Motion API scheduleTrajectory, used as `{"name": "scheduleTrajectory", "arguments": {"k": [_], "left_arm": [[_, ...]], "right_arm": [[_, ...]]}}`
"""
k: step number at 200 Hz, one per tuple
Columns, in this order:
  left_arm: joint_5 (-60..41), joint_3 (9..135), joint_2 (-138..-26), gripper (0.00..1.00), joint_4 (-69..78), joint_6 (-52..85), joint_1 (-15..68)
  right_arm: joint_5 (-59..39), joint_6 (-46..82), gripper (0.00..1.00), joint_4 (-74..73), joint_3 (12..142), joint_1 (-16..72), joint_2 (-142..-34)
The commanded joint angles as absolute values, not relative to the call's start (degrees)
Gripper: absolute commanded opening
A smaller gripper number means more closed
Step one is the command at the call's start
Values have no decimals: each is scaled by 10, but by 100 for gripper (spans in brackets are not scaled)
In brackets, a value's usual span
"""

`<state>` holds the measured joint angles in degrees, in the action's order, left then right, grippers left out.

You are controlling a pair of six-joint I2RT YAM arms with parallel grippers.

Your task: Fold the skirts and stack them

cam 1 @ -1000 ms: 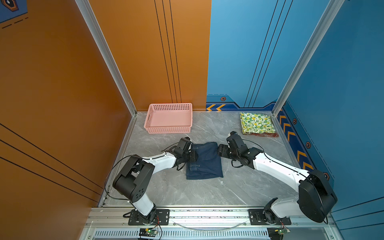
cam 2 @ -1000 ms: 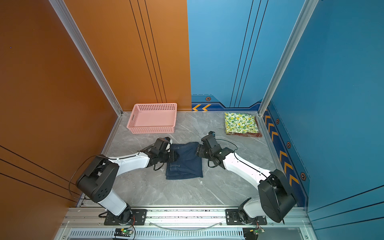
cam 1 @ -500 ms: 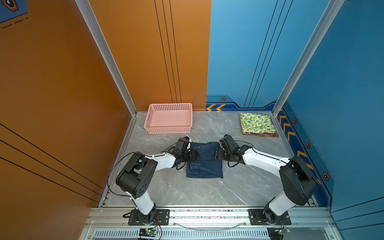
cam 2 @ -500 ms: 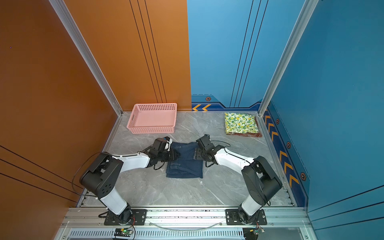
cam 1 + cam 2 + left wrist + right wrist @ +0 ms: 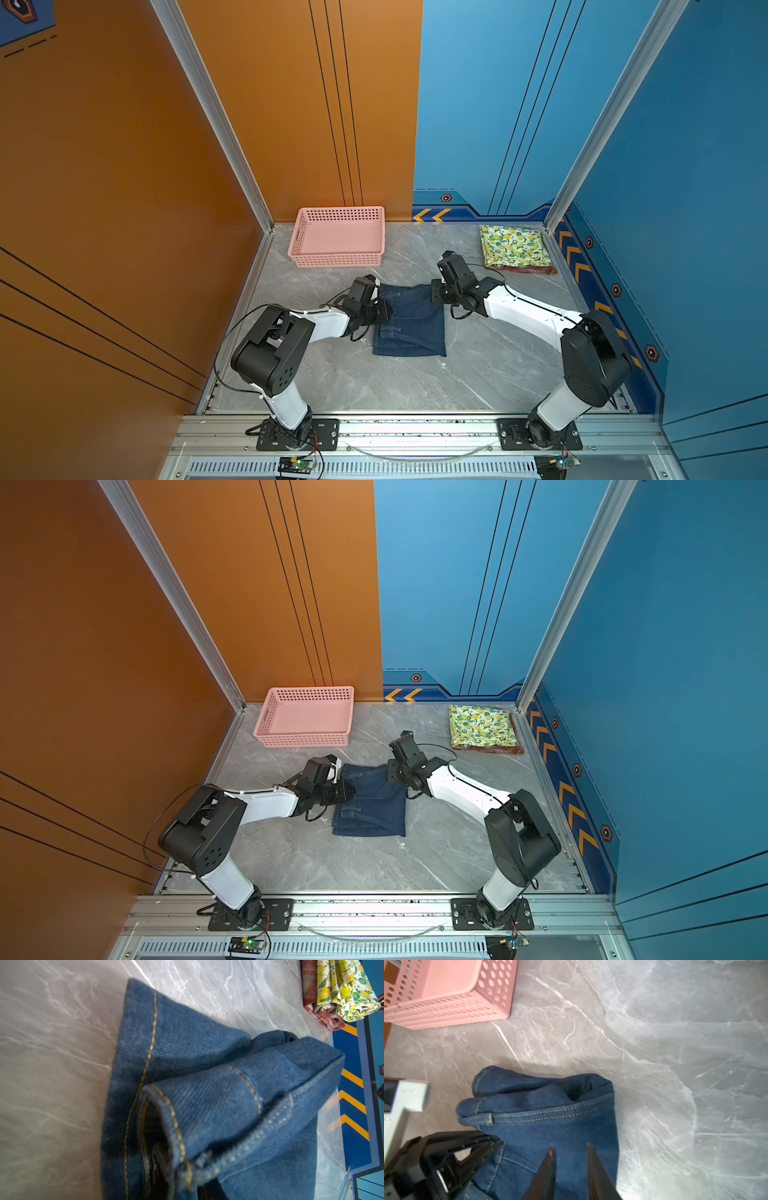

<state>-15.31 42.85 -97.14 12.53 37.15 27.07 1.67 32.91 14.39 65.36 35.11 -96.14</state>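
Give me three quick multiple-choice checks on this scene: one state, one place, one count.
1. The pink perforated plastic basket stands: A) upright; B) on its side; C) upside down.
2. The dark blue denim skirt lies: A) in that basket; B) on the grey marble table, near its middle; C) on the corner stack.
3. Skirts stacked in the far right corner: A) one; B) two; C) three.
A: its open side faces up. B: it rests mid-table in both top views. B: the white lemon-print skirt covers the rust-red skirt.
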Motion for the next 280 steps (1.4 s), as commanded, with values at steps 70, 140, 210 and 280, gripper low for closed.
{"name": "scheduleTrajectory", "arguments": {"k": [70, 140, 210, 280], "left_arm": [[-163, 417, -962, 18, 57, 367, 267], [-161, 437, -975, 17, 55, 376, 276], [-152, 453, -978, 17, 46, 378, 284], [-142, 541, -918, 43, -55, 353, 289]], "right_arm": [[-10, 310, 32, 121, 688, 335, -1077], [28, 329, 47, 167, 572, 392, -918], [29, 376, 45, 148, 476, 471, -906], [23, 326, 57, 200, 552, 378, -848]]}}
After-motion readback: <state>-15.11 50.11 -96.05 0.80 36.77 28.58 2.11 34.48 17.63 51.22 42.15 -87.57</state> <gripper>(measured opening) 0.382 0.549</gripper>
